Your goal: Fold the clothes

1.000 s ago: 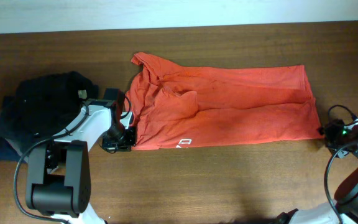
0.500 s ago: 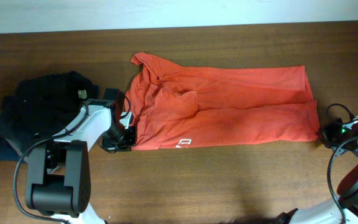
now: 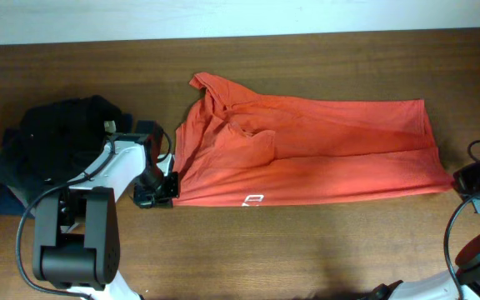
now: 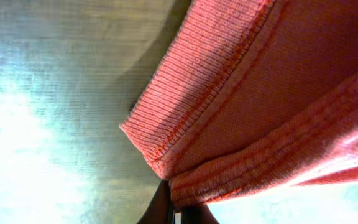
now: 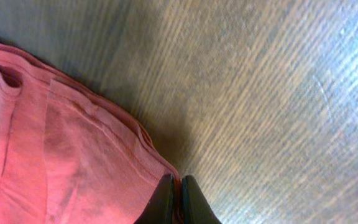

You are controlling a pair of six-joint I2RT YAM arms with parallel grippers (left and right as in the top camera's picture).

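The wooden table (image 3: 307, 250) is carrying everything. The red-orange T-shirt (image 3: 323, 150) is lying stretched across its middle, reaching from left of centre almost to the right edge, with the body fairly flat and the collar end bunching in wrinkles toward the left. A heap of dark garments (image 3: 57, 133) is sitting apart near the left edge.

The left gripper (image 3: 163, 187) is pinching the shirt's near-left corner. Its wrist view is showing the narrow jaws closing on the ribbed hem (image 4: 229, 168), which is lifting slightly off the wood. The right gripper (image 3: 461, 179) is clamping the near-right corner by the table's right edge, with its fingertips (image 5: 166, 199) pressing together and a thin line of red cloth running between them. Small white lettering (image 3: 253, 200) is showing along the near hem.

The step in hand seems to be pulling the shirt taut along its near edge to flatten it. The next move is probably calling for both arms to be letting go of that edge and moving toward the shirt's far corners, leaving the cloth lying on the table.
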